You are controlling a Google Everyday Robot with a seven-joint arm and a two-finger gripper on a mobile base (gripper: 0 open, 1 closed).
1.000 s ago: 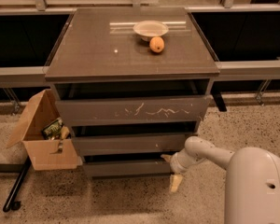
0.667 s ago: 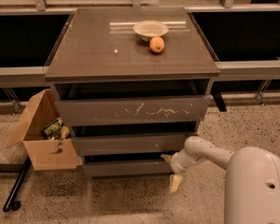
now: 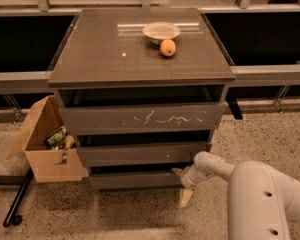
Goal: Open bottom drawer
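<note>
With gripper (image 3: 182,184) at bottom drawer's (image 3: 135,180) right end, fingers spread apart, one above, one below.

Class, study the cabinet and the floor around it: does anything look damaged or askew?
White scratches mar the top drawer front. The cardboard box beside the cabinet stands open, one flap splayed outward. The gripper sits at the right end of the bottom drawer.

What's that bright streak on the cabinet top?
Camera view: it's glare, a light reflected on the cabinet top either side of the bowl; the gaps above each drawer are in shadow; the claw sits at the right end of the bottom drawer.
</note>
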